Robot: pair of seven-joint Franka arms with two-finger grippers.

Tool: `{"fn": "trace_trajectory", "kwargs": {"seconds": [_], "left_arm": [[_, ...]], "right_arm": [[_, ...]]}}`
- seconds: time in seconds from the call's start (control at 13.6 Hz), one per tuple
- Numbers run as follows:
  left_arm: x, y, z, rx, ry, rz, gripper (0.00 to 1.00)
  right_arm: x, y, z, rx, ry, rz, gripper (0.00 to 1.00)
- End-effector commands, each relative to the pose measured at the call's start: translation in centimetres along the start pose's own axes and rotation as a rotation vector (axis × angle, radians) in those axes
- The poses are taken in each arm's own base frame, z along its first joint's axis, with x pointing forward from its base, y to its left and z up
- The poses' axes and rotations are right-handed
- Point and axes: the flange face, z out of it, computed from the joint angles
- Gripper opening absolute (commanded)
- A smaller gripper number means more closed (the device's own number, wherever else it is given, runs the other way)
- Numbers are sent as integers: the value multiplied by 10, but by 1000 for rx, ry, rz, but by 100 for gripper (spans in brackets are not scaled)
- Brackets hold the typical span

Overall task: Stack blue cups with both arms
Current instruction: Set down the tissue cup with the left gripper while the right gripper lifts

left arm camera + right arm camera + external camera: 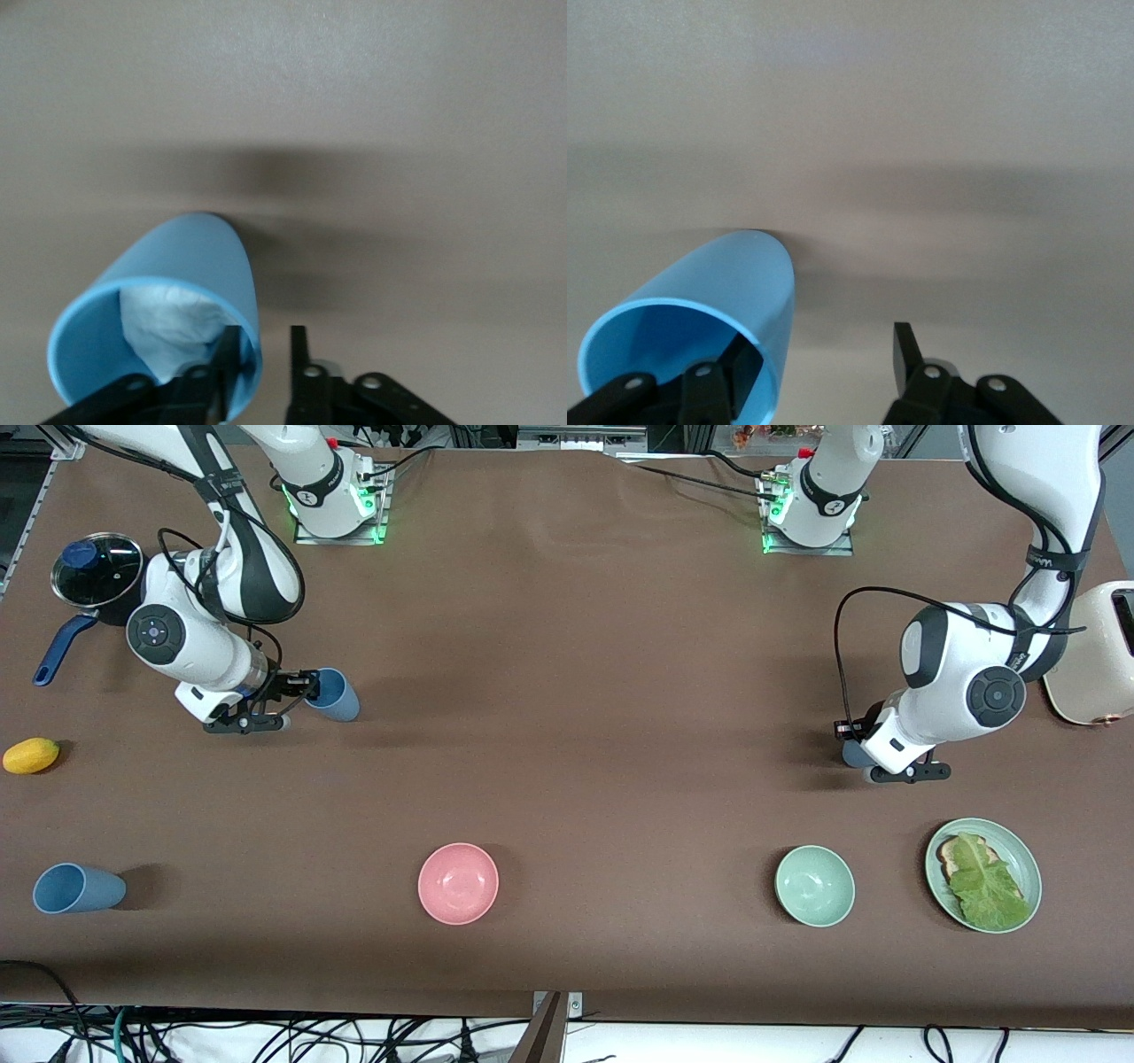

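One blue cup point(335, 694) sits toward the right arm's end of the table. My right gripper point(304, 688) is open at its mouth. In the right wrist view, one finger is inside the cup point(735, 274) and the other is well outside; the gripper point(824, 350) is not clamped. A second blue cup point(854, 755) is mostly hidden under my left hand. My left gripper point(848, 732) straddles its rim. In the left wrist view this cup point(195, 266) has white paper point(168, 319) inside; the gripper point(262, 354) is open, with a gap at the outer finger. A third blue cup point(78, 888) lies nearest the front camera.
A lidded pot point(97, 571) with a blue handle and a yellow fruit point(31, 755) are at the right arm's end. A pink bowl point(458, 883), a mint-green bowl point(814, 886) and a green plate point(1028, 868) with toast and lettuce stand near the front edge. A cream toaster point(1099, 655) is at the left arm's end.
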Motion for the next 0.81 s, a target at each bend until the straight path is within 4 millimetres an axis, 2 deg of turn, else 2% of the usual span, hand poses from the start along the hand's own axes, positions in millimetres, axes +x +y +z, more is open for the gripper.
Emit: {"fn": "trace_trajectory", "kwargs": {"seconds": [0.0,0.15,0.37,0.52,0.74], "left_arm": [[6,3,-9,-10,18,-8,0],[10,4,-13,-10,27,-7,0],[19,12,-31,-26,59,-38,0],[18,57,-34,-31,68,-90,0],[12,154,-37,-30,91,-215,0]], "right_arm": [[-3,0,-1,-2,8,5,65],[-3,-1,1,-1,5,6,62],[-3,-1,1,0,6,7,58],[-5,-1,2,0,2,7,55],[-4,-2,2,0,3,7,53]]}}
